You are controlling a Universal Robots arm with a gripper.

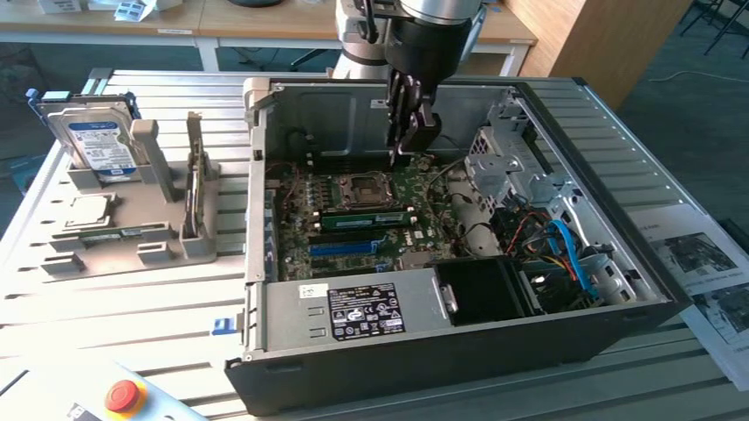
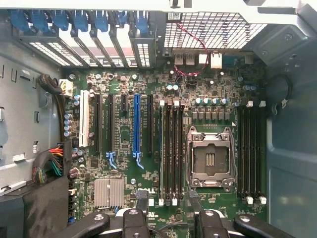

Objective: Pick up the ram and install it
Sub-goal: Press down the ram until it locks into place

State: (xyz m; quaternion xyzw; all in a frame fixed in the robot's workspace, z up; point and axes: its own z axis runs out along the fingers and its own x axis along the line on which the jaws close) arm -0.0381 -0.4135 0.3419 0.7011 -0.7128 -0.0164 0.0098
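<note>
The ram [image 1: 365,217], a long green stick, stands on edge in a slot of the motherboard [image 1: 404,189], beside the CPU socket [image 1: 357,187] inside the open computer case [image 1: 263,289]. My gripper [image 1: 404,151] hangs above the board toward the back of the case, a little beyond the socket and apart from the ram. In the wrist view my gripper [image 2: 167,199] is open, its two dark fingertips [image 2: 140,197] spread over the row of black memory slots [image 2: 171,148], with nothing between them. The CPU socket [image 2: 210,158] lies just beside them.
A blue slot [image 1: 351,248] lies in front of the ram. The power supply [image 1: 351,311] and cables [image 1: 567,254] fill the case's front and the exterior view's right. A grey rack [image 1: 140,237] at the exterior view's left holds a hard drive [image 1: 100,145]. A red button [image 1: 123,396] sits near the front.
</note>
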